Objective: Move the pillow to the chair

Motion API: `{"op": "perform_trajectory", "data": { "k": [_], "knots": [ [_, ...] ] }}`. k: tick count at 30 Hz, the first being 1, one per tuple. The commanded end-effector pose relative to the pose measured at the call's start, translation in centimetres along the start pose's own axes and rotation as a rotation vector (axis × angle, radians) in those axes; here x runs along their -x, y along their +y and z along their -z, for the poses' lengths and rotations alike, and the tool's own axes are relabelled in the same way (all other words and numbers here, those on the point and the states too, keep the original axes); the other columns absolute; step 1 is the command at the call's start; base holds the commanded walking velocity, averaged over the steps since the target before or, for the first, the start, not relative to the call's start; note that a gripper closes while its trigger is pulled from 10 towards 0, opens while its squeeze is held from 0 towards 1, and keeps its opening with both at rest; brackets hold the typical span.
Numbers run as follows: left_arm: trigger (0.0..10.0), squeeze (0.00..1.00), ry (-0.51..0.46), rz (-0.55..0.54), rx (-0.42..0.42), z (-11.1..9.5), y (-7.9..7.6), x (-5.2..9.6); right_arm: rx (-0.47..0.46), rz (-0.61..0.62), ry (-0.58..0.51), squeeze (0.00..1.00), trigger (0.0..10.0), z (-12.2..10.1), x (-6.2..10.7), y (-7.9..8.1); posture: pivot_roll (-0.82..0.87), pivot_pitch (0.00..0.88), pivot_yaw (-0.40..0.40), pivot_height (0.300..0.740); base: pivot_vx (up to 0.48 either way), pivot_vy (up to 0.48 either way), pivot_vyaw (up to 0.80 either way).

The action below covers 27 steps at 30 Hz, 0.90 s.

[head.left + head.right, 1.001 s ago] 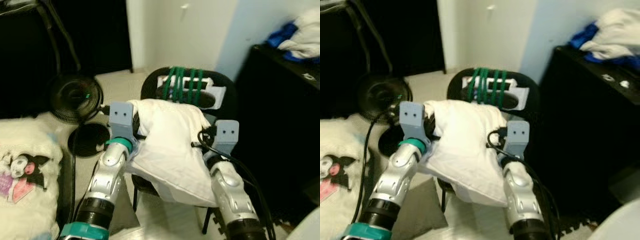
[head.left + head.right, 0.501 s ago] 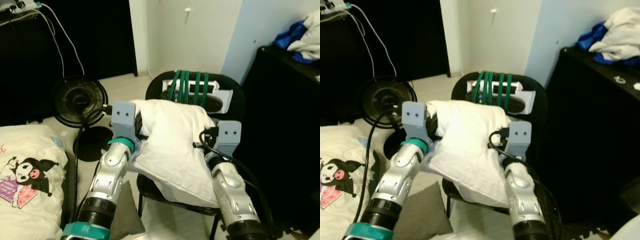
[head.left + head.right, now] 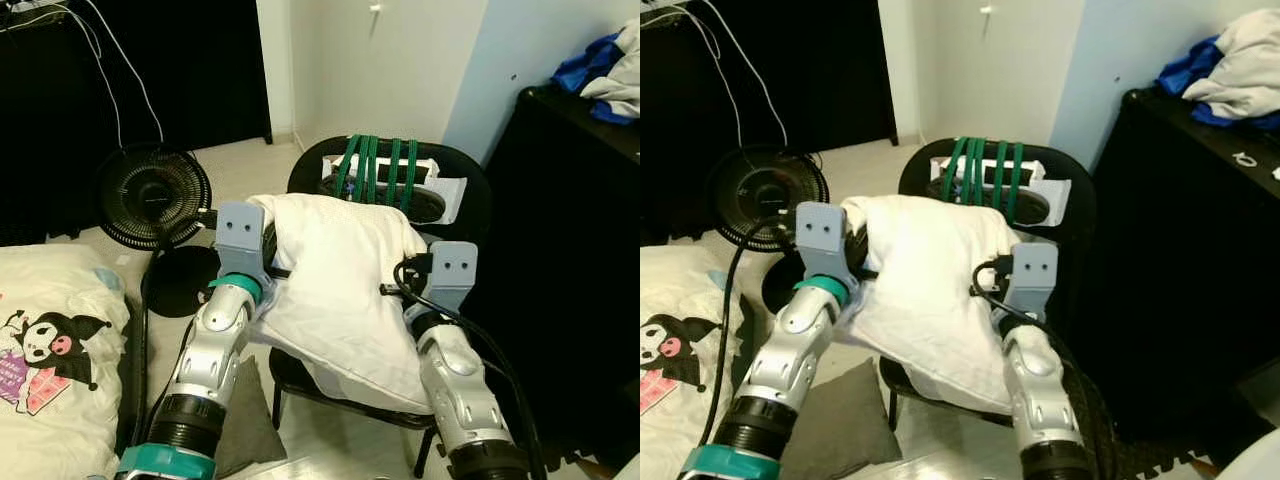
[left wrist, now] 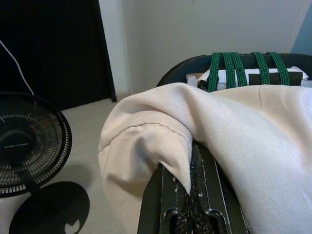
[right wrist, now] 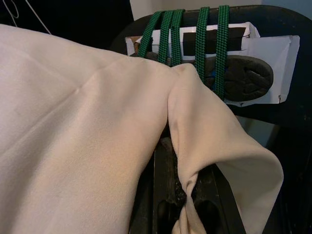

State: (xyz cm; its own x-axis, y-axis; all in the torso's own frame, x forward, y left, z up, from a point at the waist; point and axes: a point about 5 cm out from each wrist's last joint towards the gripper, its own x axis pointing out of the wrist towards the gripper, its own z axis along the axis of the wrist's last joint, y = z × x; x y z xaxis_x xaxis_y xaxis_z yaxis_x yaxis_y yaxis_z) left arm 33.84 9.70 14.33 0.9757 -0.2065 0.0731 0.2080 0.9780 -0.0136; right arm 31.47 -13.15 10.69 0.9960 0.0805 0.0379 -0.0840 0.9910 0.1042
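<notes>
The carry looks nearly over, by my reading: the pillow [image 3: 340, 280] hangs between the two arms directly above the seat of the chair [image 3: 478, 205], but it is not yet set down or let go. What remains is lowering it onto the seat and freeing both grips.

On the left, the left gripper [image 4: 187, 187] is clamped on a fold of the pillow's near edge, the cloth pinched between its black fingers. The pillow spreads away from it toward the right gripper [image 5: 183, 180], which likewise pinches a gathered fold at the opposite edge. Ahead of both grippers stands the chair back, wrapped with green cords [image 3: 378, 170].

The head views give the layout: a fan [image 3: 153, 195] on the floor beyond the left gripper, a printed cushion [image 3: 50, 350] lower on that side, and a dark cabinet [image 3: 570, 250] outside the right gripper. The wrist views add what the head views hide behind the wrist housings, namely the fingers closed on fabric.
</notes>
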Motion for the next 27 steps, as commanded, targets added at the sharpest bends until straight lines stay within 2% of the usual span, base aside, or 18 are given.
{"op": "perform_trajectory", "data": {
  "k": [1,13,27],
  "knots": [
    [10.0,0.00,0.006,0.020,-0.011,0.2,-0.6,0.1,-0.005,-0.062,0.016,0.00,10.0,0.2,-0.1,1.4,0.00,0.016,0.101,0.731,0.000,0.000,0.00],
    [10.0,0.00,0.026,0.046,0.006,0.6,-1.2,0.1,-0.006,-0.028,0.011,0.00,10.0,0.1,0.3,0.7,-0.04,0.031,0.135,0.696,0.000,0.000,0.00],
    [10.0,0.00,0.041,0.035,0.023,1.1,-1.5,0.6,0.004,-0.043,0.023,0.00,10.0,0.1,0.5,0.6,-0.04,0.048,0.102,0.656,0.000,0.000,0.00]
  ]
}}
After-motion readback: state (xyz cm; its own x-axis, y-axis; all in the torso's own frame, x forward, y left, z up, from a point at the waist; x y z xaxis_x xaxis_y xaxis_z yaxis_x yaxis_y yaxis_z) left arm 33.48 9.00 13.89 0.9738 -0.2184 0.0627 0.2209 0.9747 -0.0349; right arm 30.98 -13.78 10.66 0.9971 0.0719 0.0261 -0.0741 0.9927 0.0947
